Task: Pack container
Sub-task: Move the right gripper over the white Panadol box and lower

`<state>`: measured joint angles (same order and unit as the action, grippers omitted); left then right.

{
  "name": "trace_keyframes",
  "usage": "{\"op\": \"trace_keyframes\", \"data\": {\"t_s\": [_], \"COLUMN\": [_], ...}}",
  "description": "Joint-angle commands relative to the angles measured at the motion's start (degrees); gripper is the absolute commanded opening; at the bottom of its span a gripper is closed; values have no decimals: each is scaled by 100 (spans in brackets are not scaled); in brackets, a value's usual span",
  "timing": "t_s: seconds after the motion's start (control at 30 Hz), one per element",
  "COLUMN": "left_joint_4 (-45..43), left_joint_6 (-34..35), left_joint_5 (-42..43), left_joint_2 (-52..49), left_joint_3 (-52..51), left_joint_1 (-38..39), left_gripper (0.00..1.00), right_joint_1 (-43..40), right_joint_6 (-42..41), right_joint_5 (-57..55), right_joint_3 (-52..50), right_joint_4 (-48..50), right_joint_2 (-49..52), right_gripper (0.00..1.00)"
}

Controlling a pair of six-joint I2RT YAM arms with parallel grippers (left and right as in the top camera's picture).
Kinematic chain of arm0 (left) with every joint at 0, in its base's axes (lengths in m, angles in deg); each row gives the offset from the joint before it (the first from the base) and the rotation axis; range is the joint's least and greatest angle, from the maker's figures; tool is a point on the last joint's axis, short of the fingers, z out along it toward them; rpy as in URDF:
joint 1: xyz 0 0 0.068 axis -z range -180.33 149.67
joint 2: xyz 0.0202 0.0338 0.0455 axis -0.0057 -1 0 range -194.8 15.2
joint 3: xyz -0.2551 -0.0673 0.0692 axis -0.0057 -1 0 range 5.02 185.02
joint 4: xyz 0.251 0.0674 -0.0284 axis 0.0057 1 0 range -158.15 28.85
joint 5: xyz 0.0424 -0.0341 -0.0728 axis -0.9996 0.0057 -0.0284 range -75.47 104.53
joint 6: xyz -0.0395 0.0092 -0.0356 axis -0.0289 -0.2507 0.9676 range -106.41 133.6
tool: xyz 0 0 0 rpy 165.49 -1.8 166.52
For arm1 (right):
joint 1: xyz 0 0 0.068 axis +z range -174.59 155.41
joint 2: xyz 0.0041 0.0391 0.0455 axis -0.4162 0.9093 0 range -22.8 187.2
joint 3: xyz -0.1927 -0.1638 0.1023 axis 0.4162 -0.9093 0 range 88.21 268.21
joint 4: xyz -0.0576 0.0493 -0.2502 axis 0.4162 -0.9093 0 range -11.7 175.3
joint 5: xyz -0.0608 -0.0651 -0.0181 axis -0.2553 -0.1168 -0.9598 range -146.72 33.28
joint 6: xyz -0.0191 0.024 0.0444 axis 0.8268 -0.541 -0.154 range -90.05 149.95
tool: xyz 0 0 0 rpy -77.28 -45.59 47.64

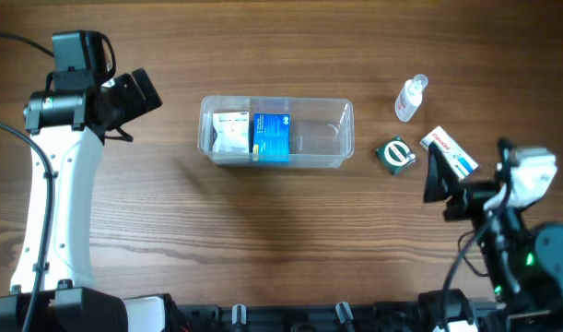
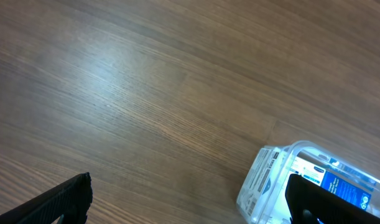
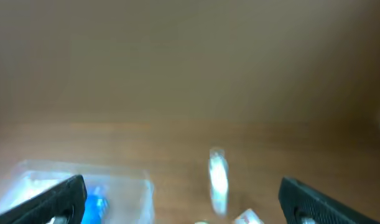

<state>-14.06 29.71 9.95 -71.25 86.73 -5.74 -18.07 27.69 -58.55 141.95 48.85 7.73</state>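
Note:
The container (image 1: 318, 138), a clear rectangular tub, lies at the table's middle. A white box (image 1: 230, 132) and a blue box (image 1: 271, 136) stand in its left half; its right half is bare. My left gripper (image 1: 147, 92) hovers left of the tub, open and holding nothing. In the left wrist view the tub's corner (image 2: 267, 177) shows beside the right fingertip (image 2: 329, 202), with bare wood between the jaws. My right gripper (image 1: 438, 175) is open near the right edge. Its blurred wrist view shows the tub (image 3: 130, 186) at lower left.
Right of the tub stand a small white bottle with a clear cap (image 1: 410, 98), a green square item (image 1: 395, 154) and a white-and-red box (image 1: 449, 152). The bottle (image 3: 217, 180) appears blurred between the right fingers. Cables run along the table's left side.

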Motion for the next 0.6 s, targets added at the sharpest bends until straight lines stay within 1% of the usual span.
{"op": "trace_keyframes", "data": {"t_s": [0.0, 0.07, 0.1, 0.23, 0.3, 0.4, 0.5, 0.57], "left_joint_4": [7, 7, 7, 7, 7, 7, 7, 7], "left_joint_6": [-111, -111, -111, -111, -111, -111, -111, -111], "left_joint_5": [48, 48, 48, 48, 48, 48, 48, 48], "left_joint_2": [42, 42, 42, 42, 42, 42, 42, 42], "left_joint_3": [26, 26, 26, 26, 26, 26, 26, 26], "left_joint_1": [-22, -22, -22, -22, -22, -22, -22, -22], "left_gripper": [100, 100, 100, 100, 100, 100, 100, 100], "right_joint_1": [-33, -118, -229, -944, -1362, -1718, -1727, -1733], "right_joint_6": [702, 968, 1250, 2214, 2557, 2621, 2623, 2634], "right_joint_5": [-245, -214, -28, 1095, 1392, 1270, 1196, 835], "right_joint_3": [1040, 1471, 1672, 2083, 2105, 2105, 2105, 2103], "right_joint_4": [-933, -1517, -1799, -2544, -2621, -2603, -2350, -2312], "right_joint_2": [1307, 1891, 2229, 3204, 3589, 4024, 4170, 4170], "right_gripper": [100, 100, 100, 100, 100, 100, 100, 100]}}
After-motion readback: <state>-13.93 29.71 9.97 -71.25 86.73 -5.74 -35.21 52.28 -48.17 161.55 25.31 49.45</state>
